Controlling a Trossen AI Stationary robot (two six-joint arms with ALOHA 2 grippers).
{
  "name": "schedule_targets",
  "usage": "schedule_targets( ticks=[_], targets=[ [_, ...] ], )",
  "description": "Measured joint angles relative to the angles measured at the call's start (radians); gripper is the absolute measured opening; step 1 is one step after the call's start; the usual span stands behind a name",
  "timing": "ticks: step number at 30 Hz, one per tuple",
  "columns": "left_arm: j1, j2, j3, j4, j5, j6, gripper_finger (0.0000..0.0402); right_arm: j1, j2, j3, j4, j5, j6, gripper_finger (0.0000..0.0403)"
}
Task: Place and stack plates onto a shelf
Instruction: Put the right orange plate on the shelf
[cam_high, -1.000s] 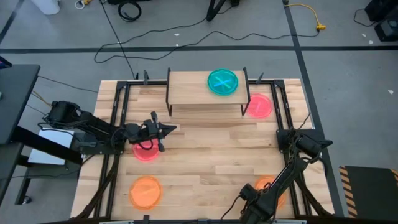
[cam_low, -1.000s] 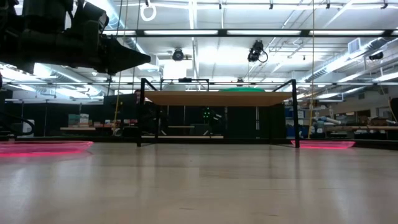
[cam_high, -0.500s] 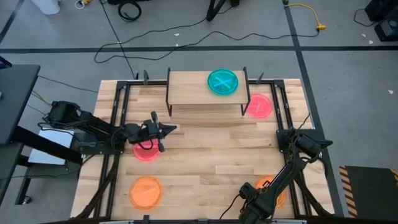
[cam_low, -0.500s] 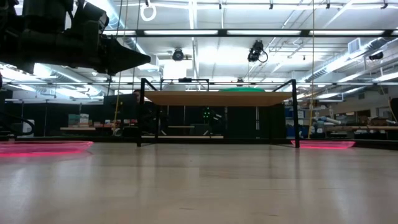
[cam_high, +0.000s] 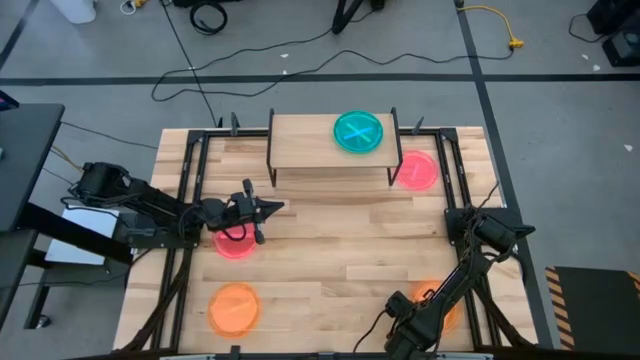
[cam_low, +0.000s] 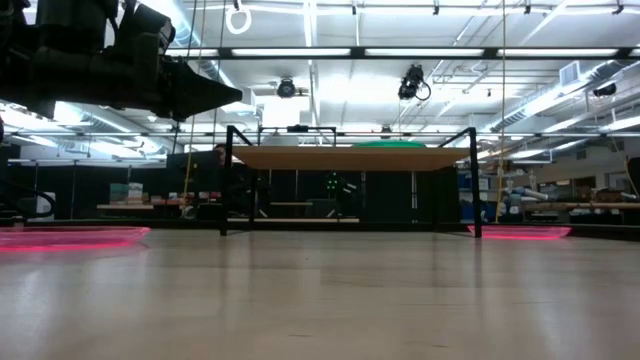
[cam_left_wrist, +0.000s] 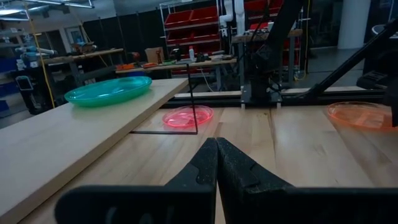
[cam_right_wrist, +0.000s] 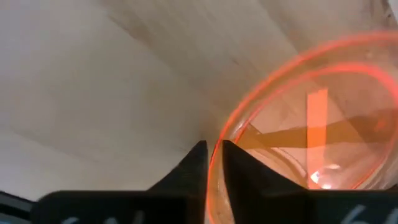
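The shelf (cam_high: 310, 140) stands at the table's far middle, and a teal plate (cam_high: 358, 131) lies on its right half. One pink plate (cam_high: 415, 170) rests on the table to the right of the shelf. Another pink plate (cam_high: 236, 244) lies below my left gripper (cam_high: 275, 207), which hangs shut and level above the table. An orange plate (cam_high: 234, 308) lies near the front left. At the front right, my right gripper (cam_right_wrist: 213, 149) points down, shut on the rim of a second orange plate (cam_high: 443, 308). My right gripper pinches the orange plate's rim (cam_right_wrist: 219, 144) between its two fingers, one finger outside the rim and one inside the plate. The fingers come from above, pointing steeply down. The plate lies flat on the table.
The shelf's left half (cam_left_wrist: 56, 140) is bare wood. Black frame rails (cam_high: 188, 170) run along the table's left and right sides. Bare tabletop (cam_high: 350, 240) lies between the shelf and the near edge.
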Motion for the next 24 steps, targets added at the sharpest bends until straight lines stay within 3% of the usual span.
schedule_targets(
  ticks=[5, 13, 20, 24],
  targets=[
    [0.000, 0.000, 0.000, 0.000, 0.000, 0.000, 0.0007, 0.000, 0.000, 0.006, -0.011, 0.000, -0.055, 0.0008],
    [0.000, 0.000, 0.000, 0.000, -0.034, 0.008, 0.0007, -0.034, 0.000, 0.124, -0.147, 0.042, -0.199, 0.0021],
    [0.000, 0.000, -0.012, 0.017, -0.034, 0.017, 0.0007, -0.121, 0.000, 0.320, -0.411, 0.212, -0.418, 0.0013],
    [0.000, 0.000, -0.100, 0.150, -0.051, 0.003, 0.0007, -0.201, -0.002, 0.422, -0.504, 0.336, -0.583, 0.0014]
  ],
)
